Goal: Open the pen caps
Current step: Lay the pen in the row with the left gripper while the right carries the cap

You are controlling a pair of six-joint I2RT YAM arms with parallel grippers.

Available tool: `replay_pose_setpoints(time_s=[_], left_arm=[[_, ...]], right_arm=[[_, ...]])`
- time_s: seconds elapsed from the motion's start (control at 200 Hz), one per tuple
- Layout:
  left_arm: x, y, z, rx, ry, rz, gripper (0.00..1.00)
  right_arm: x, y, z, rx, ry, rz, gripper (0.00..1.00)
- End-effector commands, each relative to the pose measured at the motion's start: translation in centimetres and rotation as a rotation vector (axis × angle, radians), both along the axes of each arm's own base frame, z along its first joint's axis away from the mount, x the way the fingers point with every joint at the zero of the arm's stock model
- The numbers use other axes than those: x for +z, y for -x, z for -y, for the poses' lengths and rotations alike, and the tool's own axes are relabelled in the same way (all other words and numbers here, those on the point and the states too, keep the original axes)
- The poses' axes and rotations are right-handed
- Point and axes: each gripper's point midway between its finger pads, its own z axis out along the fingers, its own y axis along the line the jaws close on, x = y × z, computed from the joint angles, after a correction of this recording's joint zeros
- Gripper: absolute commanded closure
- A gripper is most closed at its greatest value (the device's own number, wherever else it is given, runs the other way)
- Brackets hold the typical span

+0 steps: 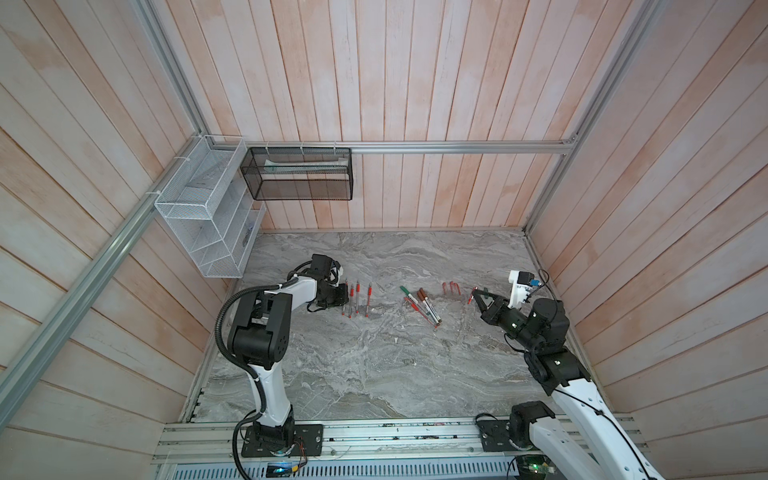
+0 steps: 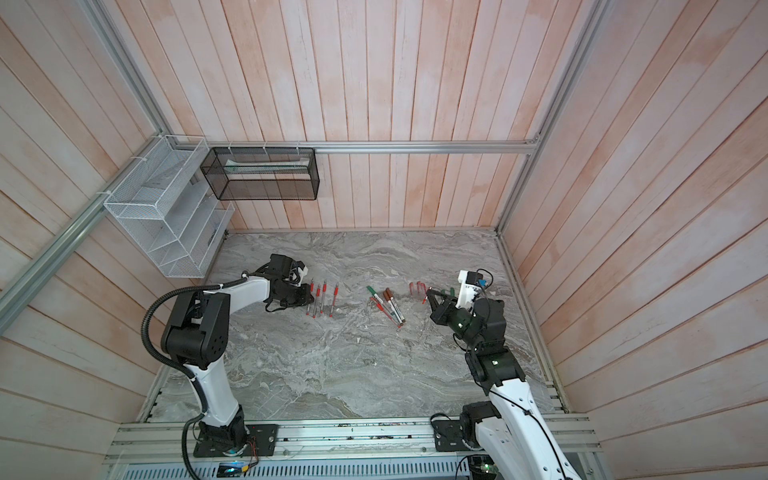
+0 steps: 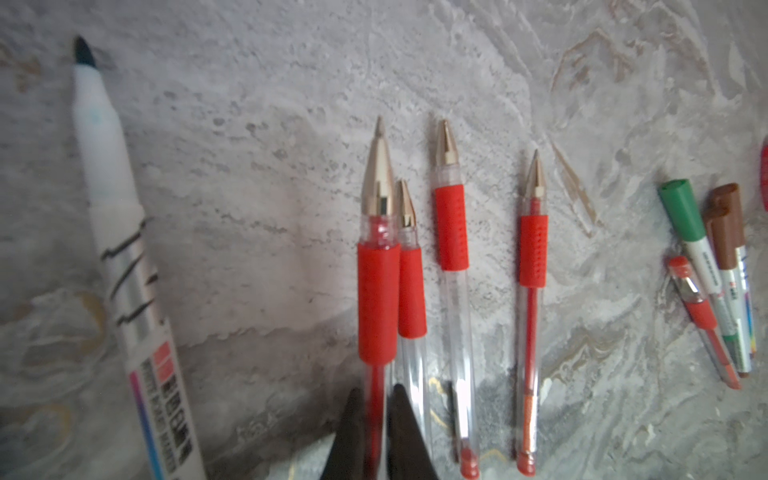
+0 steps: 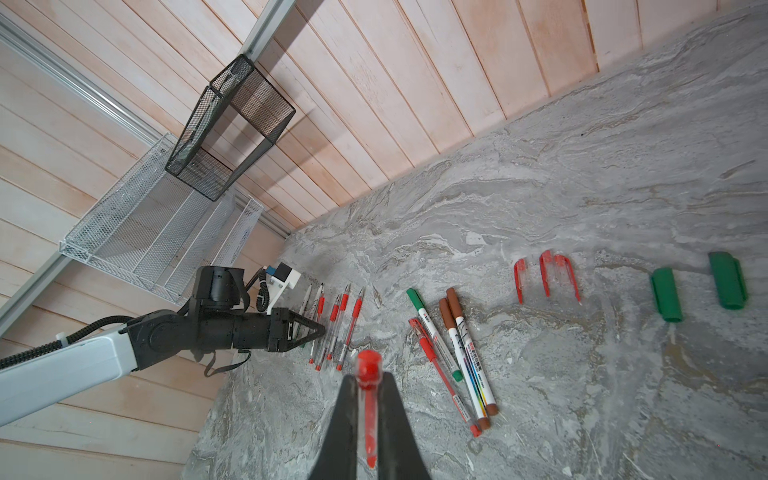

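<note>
My left gripper (image 3: 376,392) is shut on the clear barrel of an uncapped red gel pen (image 3: 376,299), held just above a row of three more uncapped red pens (image 3: 452,232) on the marble table. My right gripper (image 4: 369,376) is shut on a slim red pen cap (image 4: 368,365) with a clip, lifted off the table. Three loose red caps (image 4: 546,266) and two green caps (image 4: 666,299) lie on the table right of the middle. In both top views the grippers (image 1: 345,297) (image 1: 473,295) are far apart.
A cluster of capped pens (image 4: 453,332) lies mid-table: one green marker, two brown markers, one red gel pen. An uncapped white marker (image 3: 120,257) lies beside the left gripper. White (image 1: 203,216) and black (image 1: 297,172) mesh baskets hang on the back-left walls.
</note>
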Motion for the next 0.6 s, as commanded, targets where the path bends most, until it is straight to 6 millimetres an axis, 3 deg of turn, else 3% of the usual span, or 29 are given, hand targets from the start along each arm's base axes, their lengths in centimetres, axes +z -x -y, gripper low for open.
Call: replay_pose_setpoints(time_s=[0.0, 0.15, 0.44, 0.59], left_arm=[[-1.6, 0.3, -0.6, 0.031, -0.027, -0.054, 0.89], [-0.4, 0.1, -0.8, 0.04, -0.038, -0.026, 0.83], [1.1, 0.0, -0.5, 0.052, -0.02, 0.005, 0.66], [3.0, -0.1, -0.5, 0.05, -0.017, 0.047, 0.63]], right_arm=[[0.8, -0.1, 0.5, -0.018, 0.023, 0.023, 1.0], [1.6, 0.0, 0.5, -0.013, 0.027, 0.033, 1.0], [1.3, -0.1, 0.7, -0.018, 0.03, 0.026, 1.0], [1.9, -0.3, 0.7, -0.015, 0.043, 0.018, 1.0]])
